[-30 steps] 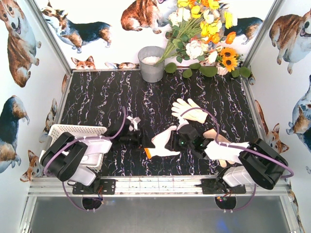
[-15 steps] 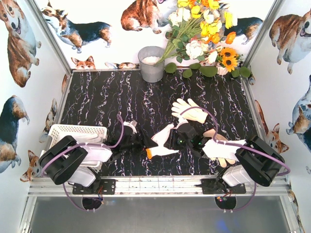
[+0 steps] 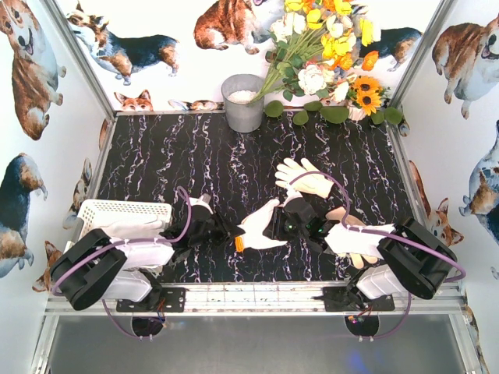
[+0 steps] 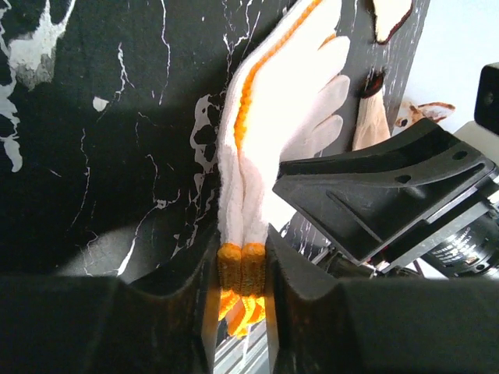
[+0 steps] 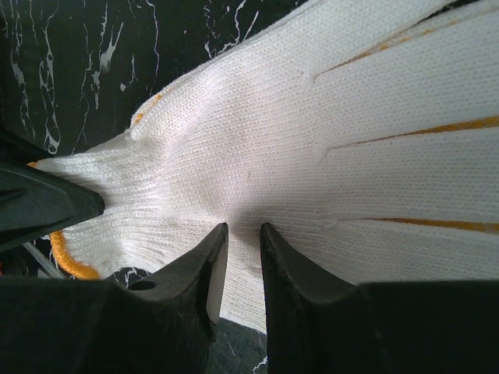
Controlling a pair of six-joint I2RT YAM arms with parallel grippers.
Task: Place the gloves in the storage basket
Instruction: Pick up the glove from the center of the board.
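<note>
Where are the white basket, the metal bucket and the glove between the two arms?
basket (image 3: 125, 206), top view, far rim.
bucket (image 3: 243, 113), top view, side wall.
glove (image 3: 261, 227), top view, palm.

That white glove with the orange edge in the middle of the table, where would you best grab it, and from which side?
Probably by the orange cuff, coming from the left, the storage basket side. The white glove is limp, but its cuff is thicker, bunched and points that way. The left gripper grips there; the right gripper pinches the palm.
</note>
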